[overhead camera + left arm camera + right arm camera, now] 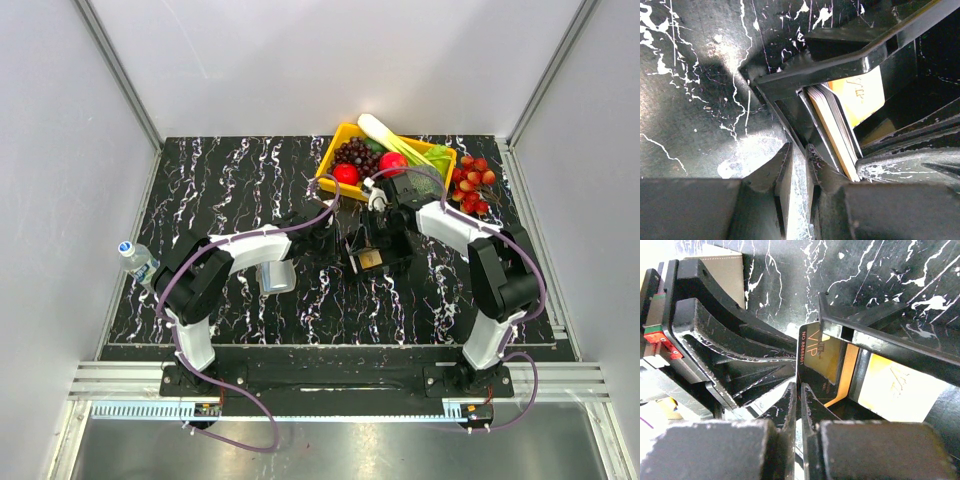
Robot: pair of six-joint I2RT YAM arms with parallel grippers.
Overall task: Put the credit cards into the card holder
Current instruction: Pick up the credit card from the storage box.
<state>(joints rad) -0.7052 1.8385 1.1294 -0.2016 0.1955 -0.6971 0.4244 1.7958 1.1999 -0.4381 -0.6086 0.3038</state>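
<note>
Step in hand: withdrawal of one card from the tray (880, 345).

- The brown card (821, 356), marked VIP, stands on edge in the tray at mid-desk. Its near edge is pinched between the right jaws, which are closed almost fully upon it.
- Further cards (832, 127) are stacked upright against the tray's left wall. An orange card (862, 95) and a yellow card (895, 390) are seen behind them.
- The left jaws are set narrow at the tray's left wall and appear to be clamped on it, judged as a steadying hold.
- The holder (277, 277) lies on the desk (220, 180), left of and nearer than the tray, just beside the left arm (250, 250). No card is seen in it. Whether its lid is open cannot be told.

Next move, as judged: the brown card is to be lifted clear of the tray wall, carried left and near, then lowered flat into the holder.

Obstructions: the tray's bar crosses above the card, and the left arm lies between tray and holder.

Surroundings: a yellow basket (335, 165) of produce lies beyond the tray, loose red fruit (475, 185) to its right, and a bottle (135, 258) at the left edge. All are well apart from the route.
</note>
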